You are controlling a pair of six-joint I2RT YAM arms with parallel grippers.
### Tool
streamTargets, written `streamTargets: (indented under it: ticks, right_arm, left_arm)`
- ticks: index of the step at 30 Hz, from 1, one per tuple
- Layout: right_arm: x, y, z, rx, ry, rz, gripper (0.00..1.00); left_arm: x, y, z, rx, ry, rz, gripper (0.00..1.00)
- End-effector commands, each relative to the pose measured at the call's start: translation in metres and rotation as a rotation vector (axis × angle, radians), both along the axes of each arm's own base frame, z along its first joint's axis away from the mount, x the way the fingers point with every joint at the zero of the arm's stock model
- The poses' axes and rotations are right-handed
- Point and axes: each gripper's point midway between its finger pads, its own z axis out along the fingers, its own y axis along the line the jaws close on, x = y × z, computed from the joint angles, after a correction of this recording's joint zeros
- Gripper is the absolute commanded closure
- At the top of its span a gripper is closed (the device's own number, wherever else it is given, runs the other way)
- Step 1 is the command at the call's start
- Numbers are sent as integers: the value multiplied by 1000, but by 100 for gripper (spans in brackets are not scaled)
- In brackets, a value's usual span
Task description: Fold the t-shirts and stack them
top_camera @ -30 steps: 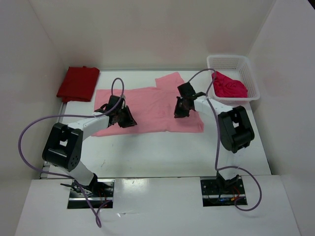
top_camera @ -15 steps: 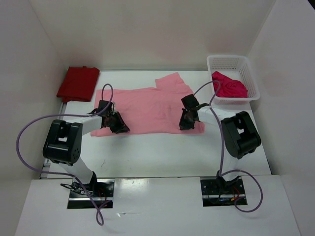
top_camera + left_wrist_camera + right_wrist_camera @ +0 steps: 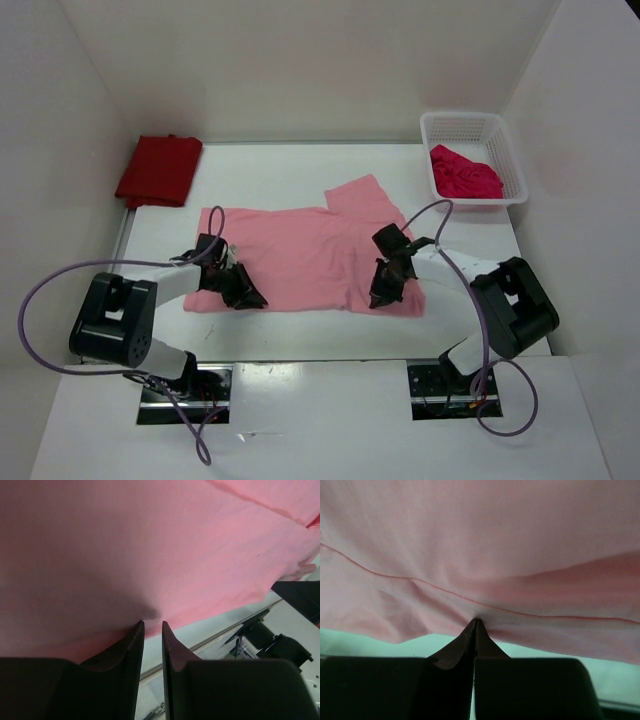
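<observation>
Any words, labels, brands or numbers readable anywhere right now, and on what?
None readable in any view.
The pink shirt, red shirt, crimson shirt and basket show no print or label.

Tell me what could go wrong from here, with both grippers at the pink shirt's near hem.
1. The right gripper is shut on the light pink shirt, but the left gripper shows a gap between its fingers. Its hold may be weak, so a lift could skew the cloth.
2. The sleeve juts out toward the far side, and a fold could trap it crooked.
</observation>
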Motion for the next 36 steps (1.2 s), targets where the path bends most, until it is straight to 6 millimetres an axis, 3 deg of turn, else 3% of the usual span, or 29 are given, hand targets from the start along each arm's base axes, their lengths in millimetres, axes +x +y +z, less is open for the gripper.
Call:
streamTargets:
  ticks: [1,3,5,6,8,9,10,11,13,14,16,17,18,21,24,28,30,36]
  right_arm:
    - [-18,0,14,23,37,-36,100]
    - [-1,-5,27,29,-16,-38,89]
    - [34,-7,57,53,-119,-58,82]
    - [57,-5,82,66,-216,-32,76]
    - [82,-2,106,88,-313,-13,76]
    - [97,-2,121,96,-379,3,82]
    - [105,1,124,103,-398,2,96]
    - [114,5,122,109,-404,20,100]
    - [127,17,129,148,-426,46,100]
    - [133,19,123,150,-430,46,100]
    - [138,26,124,179,-433,58,100]
    - [138,26,124,179,-433,58,100]
    - [140,27,122,180,-436,58,100]
    - [136,26,115,177,-429,84,97]
    - [130,29,106,199,-415,95,96]
    - [121,32,92,223,-373,101,96]
    - [118,29,87,211,-363,97,94]
    - [119,27,82,196,-359,100,93]
  left_arm:
    - [-34,7,2,40,105,21,72]
    - [-14,11,24,55,12,34,72]
    - [18,19,53,67,-106,49,71]
    - [55,24,88,83,-234,69,70]
    - [101,44,116,134,-361,131,71]
    - [120,53,127,159,-416,159,73]
    - [145,67,142,203,-482,211,75]
    - [166,84,138,228,-494,273,83]
    - [191,113,133,328,-514,362,92]
    - [209,123,128,353,-519,401,94]
    - [226,149,120,433,-511,455,94]
    - [233,160,101,473,-469,475,90]
    - [247,174,108,497,-496,498,81]
    - [263,202,86,567,-459,533,70]
    - [280,215,74,602,-450,546,58]
    - [286,222,48,646,-398,530,57]
    - [292,225,50,664,-406,517,57]
    - [296,224,27,667,-370,480,58]
